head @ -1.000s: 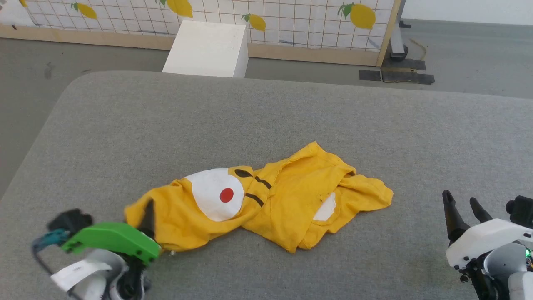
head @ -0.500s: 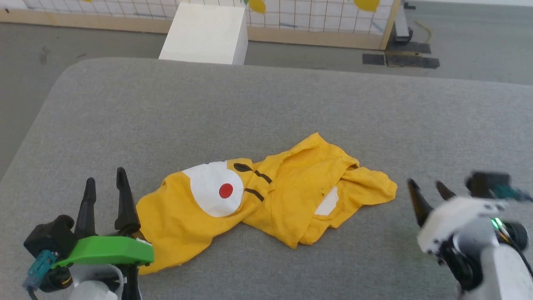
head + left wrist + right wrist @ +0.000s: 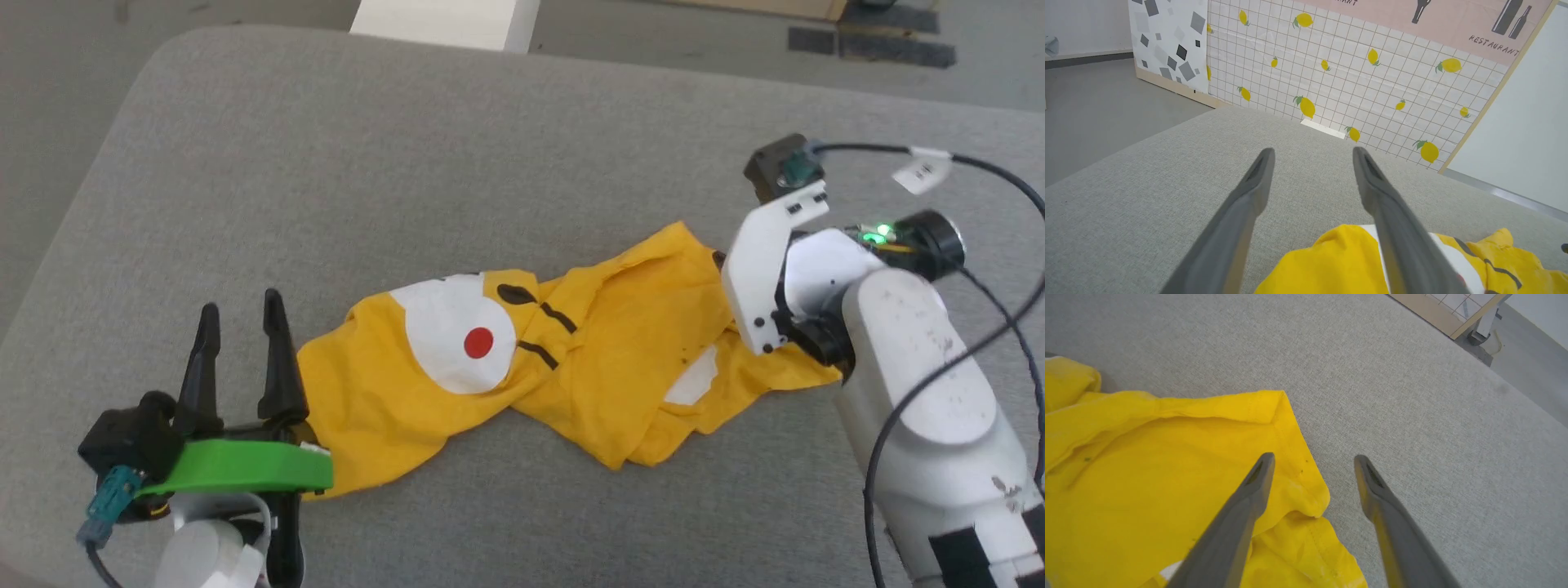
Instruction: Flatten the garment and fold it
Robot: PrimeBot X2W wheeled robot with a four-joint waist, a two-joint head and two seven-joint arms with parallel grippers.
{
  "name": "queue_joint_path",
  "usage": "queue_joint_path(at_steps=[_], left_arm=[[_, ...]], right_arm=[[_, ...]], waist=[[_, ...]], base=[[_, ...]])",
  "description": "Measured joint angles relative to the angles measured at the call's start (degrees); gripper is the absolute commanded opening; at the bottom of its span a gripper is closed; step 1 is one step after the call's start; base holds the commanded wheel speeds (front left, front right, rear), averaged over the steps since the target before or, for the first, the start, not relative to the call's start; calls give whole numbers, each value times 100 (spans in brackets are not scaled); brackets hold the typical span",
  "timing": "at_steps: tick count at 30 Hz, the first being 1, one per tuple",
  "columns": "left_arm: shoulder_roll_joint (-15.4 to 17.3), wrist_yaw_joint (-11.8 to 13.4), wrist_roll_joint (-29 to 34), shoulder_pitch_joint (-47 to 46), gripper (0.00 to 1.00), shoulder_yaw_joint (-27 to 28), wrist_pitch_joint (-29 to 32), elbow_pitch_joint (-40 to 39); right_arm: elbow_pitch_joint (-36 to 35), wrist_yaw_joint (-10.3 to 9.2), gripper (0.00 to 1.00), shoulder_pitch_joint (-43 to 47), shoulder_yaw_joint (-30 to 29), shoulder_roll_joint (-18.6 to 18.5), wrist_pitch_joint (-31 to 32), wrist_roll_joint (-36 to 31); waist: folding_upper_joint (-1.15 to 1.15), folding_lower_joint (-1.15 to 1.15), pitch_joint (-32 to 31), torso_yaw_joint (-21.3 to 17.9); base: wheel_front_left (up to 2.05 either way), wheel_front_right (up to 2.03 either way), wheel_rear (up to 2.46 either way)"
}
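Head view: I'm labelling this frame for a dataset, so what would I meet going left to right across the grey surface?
left gripper → garment, crumpled and yellow → right arm, its wrist over the garment's right end

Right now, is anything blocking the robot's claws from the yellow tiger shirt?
No, nothing visible. The open left gripper sits at one end of the garment, the open right gripper at the other.
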Motion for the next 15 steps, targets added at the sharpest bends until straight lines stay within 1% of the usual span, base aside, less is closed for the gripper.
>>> queue_joint_path(at_steps=[3,7,10,12,13,14,15], left_arm=[[-55,-92,64,-134,100,-18,0,75],[-125,-182,154,-241,100,-45,0,190],[-143,-218,271,-289,100,-43,0,293],[-159,-241,294,-296,100,-32,0,349],[-162,-241,303,-297,100,-9,0,366],[-163,-241,303,-297,100,7,0,394],[-169,-243,304,-297,100,18,0,417]], right_arm=[[339,0,100,-288,261,-131,263,-109],[697,0,100,-427,699,-296,524,-88],[762,-1,100,-570,989,-404,647,130],[762,-3,100,-649,1078,-457,686,293],[760,-3,45,-676,1103,-481,697,380],[748,-3,13,-686,1136,-504,667,441],[732,-2,0,-684,1149,-528,555,511]], waist=[[0,0,175,120],[0,0,394,261],[0,0,534,358],[0,0,585,404],[0,0,600,416],[0,0,598,417],[0,0,584,417]], base=[[0,0,0],[0,0,0],[0,0,0],[0,0,0],[0,0,0],[0,0,0],[0,0,0]])
